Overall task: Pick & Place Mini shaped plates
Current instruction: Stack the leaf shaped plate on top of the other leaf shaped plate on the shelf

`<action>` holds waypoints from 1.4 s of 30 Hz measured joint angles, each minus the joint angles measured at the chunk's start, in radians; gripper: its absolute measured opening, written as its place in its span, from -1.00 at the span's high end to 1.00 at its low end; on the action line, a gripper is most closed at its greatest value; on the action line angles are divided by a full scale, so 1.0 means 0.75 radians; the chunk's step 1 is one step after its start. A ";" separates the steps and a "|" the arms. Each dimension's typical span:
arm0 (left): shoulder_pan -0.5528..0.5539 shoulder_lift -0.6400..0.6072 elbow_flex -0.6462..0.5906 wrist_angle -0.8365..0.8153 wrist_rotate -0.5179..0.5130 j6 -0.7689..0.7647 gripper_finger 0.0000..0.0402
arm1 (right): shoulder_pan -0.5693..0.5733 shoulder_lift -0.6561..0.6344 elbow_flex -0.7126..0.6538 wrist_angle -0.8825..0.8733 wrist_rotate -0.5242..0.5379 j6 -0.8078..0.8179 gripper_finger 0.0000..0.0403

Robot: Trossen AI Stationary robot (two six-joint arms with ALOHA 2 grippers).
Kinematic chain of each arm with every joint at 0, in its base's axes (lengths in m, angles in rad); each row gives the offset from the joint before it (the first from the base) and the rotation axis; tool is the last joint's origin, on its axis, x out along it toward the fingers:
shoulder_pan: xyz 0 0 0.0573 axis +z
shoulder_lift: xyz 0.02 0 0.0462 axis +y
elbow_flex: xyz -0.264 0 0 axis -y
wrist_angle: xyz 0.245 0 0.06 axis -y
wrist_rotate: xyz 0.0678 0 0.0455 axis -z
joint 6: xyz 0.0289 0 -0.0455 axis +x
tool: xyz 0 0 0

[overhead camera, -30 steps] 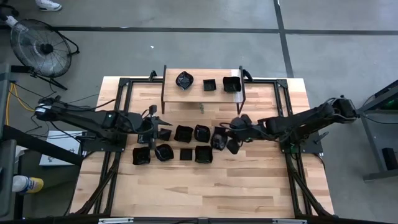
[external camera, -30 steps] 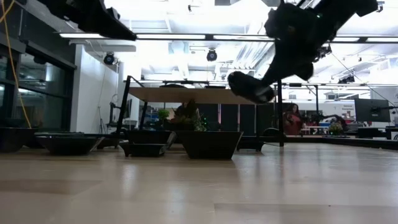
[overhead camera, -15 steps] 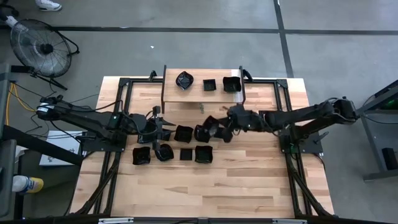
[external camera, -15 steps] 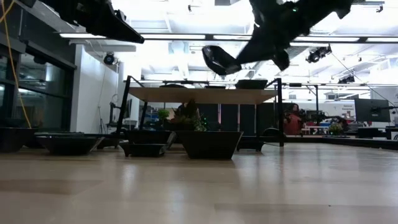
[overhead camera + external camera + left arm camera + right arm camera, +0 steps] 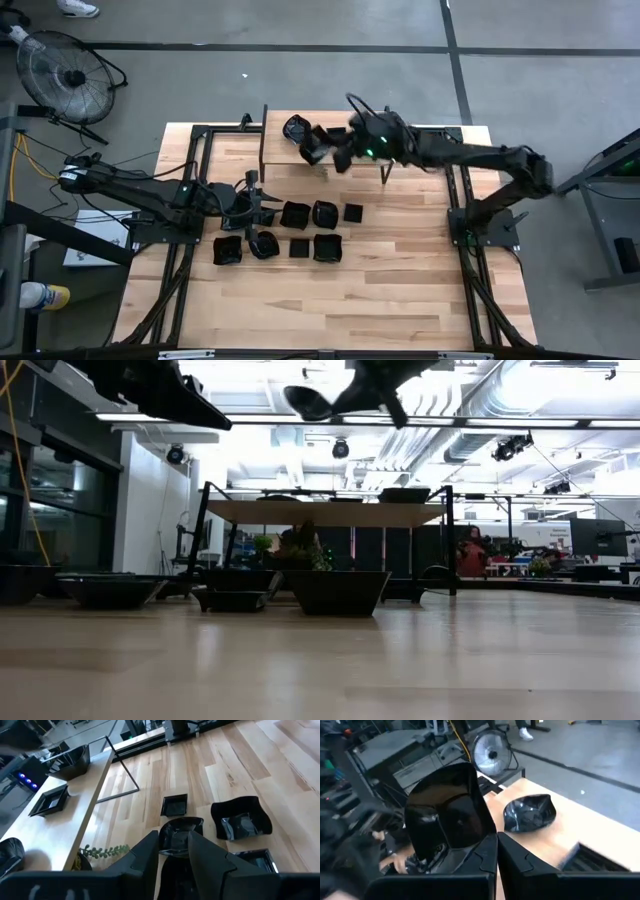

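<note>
My right gripper (image 5: 333, 150) is shut on a glossy black rounded-square mini plate (image 5: 313, 148), high over the raised wooden shelf (image 5: 300, 150) at the table's far side; the plate also shows in the low view (image 5: 305, 402). A scalloped plate (image 5: 527, 812) rests on the shelf beside it. My left gripper (image 5: 258, 207) hovers well above the left part of the cluster of black plates (image 5: 295, 213) at the table's middle. Its fingers are slightly apart, above a plate (image 5: 180, 831). My right gripper pinches the plate's rim (image 5: 479, 844) between its two fingers, at one edge. The plate is lifted clear and stands tilted, its hollow side facing the wrist camera, sticking out beyond the fingertips toward the table's left.
Several black plates lie in two rows on the table (image 5: 327, 247), with a small square one (image 5: 352, 211) at the right end. The shelf holds a round plate (image 5: 296, 126) and square ones. A green sprig (image 5: 100, 852) pokes out from under the middle of the shelf's front edge. The near half of the table is bare wood.
My right gripper has risen from just above the plate cluster and swung toward the table's far edge and left, carrying the plate over the shelf. The plate has tipped as it went, staying clear of everything.
</note>
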 joint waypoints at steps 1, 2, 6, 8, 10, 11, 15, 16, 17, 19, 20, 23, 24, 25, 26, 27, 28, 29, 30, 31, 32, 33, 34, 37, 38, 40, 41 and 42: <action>0.000 0.000 0.000 0.000 0.002 0.004 0.49 | -0.020 0.047 0.061 -0.037 -0.023 0.004 1.00; 0.000 0.000 0.000 -0.005 0.005 0.004 0.49 | -0.040 0.096 0.125 -0.073 -0.038 0.018 1.00; 0.000 -0.001 0.001 -0.037 0.008 0.004 0.49 | -0.109 0.284 0.374 -0.209 -0.083 0.061 1.00; 0.000 -0.001 0.001 -0.054 0.013 0.002 0.49 | -0.145 0.370 0.490 -0.268 -0.128 0.087 1.00; 0.000 -0.001 0.002 -0.094 0.015 -0.006 0.49 | -0.179 0.444 0.594 -0.308 -0.178 0.123 1.00; 0.000 -0.001 0.002 -0.114 0.016 -0.006 0.49 | -0.196 0.481 0.638 -0.321 -0.203 0.144 1.00; 0.000 -0.001 0.002 -0.171 0.014 -0.007 0.49 | -0.263 0.606 0.790 -0.403 -0.335 0.207 1.00; 0.000 -0.001 0.002 -0.178 0.014 -0.006 0.49 | -0.278 0.632 0.816 -0.428 -0.360 0.216 1.00; 0.000 -0.001 0.002 -0.180 0.013 -0.006 0.49 | -0.294 0.654 0.836 -0.448 -0.370 0.226 1.00; 0.000 -0.001 0.002 -0.188 0.007 0.004 0.49 | -0.321 0.684 0.855 -0.488 -0.372 0.245 1.00; 0.000 -0.003 0.002 -0.201 0.006 0.010 0.49 | -0.335 0.693 0.856 -0.496 -0.372 0.260 1.00; 0.000 -0.020 0.002 -0.225 0.001 0.035 0.49 | -0.368 0.712 0.856 -0.501 -0.375 0.293 1.00; 0.000 -0.026 0.002 -0.240 -0.012 0.039 0.49 | -0.375 0.715 0.856 -0.501 -0.374 0.293 1.00; 0.000 -0.034 0.002 -0.256 -0.025 0.039 0.49 | -0.381 0.715 0.857 -0.502 -0.373 0.295 1.00; 0.000 -0.042 0.002 -0.269 -0.041 0.041 0.49 | -0.384 0.715 0.858 -0.508 -0.374 0.298 1.00; 0.000 -0.051 0.002 -0.282 -0.056 0.049 0.49 | -0.385 0.715 0.858 -0.515 -0.376 0.298 1.00; 0.000 -0.061 0.002 -0.290 -0.067 0.059 0.49 | -0.385 0.715 0.858 -0.520 -0.377 0.298 1.00; 0.000 -0.072 0.002 -0.306 -0.086 0.064 0.49 | -0.384 0.715 0.858 -0.525 -0.377 0.299 1.00; 0.000 -0.083 0.002 -0.325 -0.104 0.065 0.49 | -0.384 0.715 0.858 -0.531 -0.377 0.303 1.00; 0.000 -0.091 0.002 -0.334 -0.128 0.065 0.49 | -0.383 0.715 0.858 -0.537 -0.378 0.314 1.00; 0.000 -0.102 0.002 -0.343 -0.151 0.065 0.49 | -0.382 0.715 0.858 -0.539 -0.378 0.325 1.00; 0.000 -0.112 0.002 -0.359 -0.177 0.064 0.49 | -0.382 0.715 0.858 -0.540 -0.378 0.328 1.00; 0.000 -0.123 0.002 -0.370 -0.201 0.065 0.49 | -0.382 0.715 0.858 -0.540 -0.379 0.328 1.00; 0.000 -0.143 0.002 -0.409 -0.243 0.065 0.49 | -0.376 0.715 0.858 -0.552 -0.365 0.350 1.00; 0.000 -0.149 0.002 -0.419 -0.256 0.065 0.49 | -0.375 0.715 0.858 -0.553 -0.365 0.353 1.00; -0.001 -0.159 0.002 -0.429 -0.278 0.065 0.49 | -0.372 0.715 0.858 -0.557 -0.366 0.357 1.00; -0.001 -0.164 0.002 -0.447 -0.296 0.065 0.49 | -0.368 0.715 0.858 -0.565 -0.363 0.359 1.00; -0.001 -0.167 0.002 -0.459 -0.314 0.065 0.49 | -0.365 0.715 0.858 -0.577 -0.358 0.363 1.00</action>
